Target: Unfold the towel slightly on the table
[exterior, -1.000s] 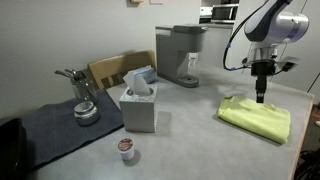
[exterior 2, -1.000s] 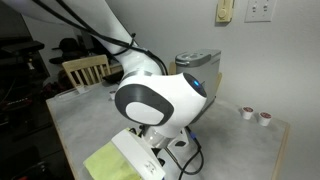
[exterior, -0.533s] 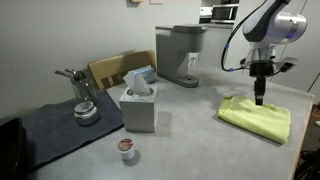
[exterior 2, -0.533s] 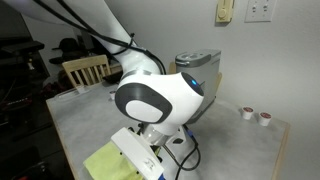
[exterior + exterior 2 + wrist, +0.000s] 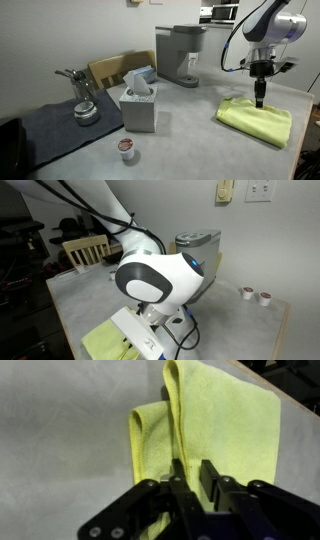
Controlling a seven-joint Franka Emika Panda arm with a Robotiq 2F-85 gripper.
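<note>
1. Wrist view: towel (image 5: pixel 235 430) lies directly under the gripper (image 5: pixel 192 470), its raised fold running between the fingers (image 5: pixel 178 478).
2. Jaws are nearly closed, not yet pinching that fold.
3. In an exterior view, towel sits on the table (image 5: pixel 190 125), well apart from the tissue box (image 5: pixel 139 108).

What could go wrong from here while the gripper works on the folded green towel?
The gripper sits at a fold of the towel with jaws narrowly parted; it might catch both layers and drag the whole cloth instead of opening it. In an exterior view the towel lies near the edge of the table, so a pull could slide it off.
</note>
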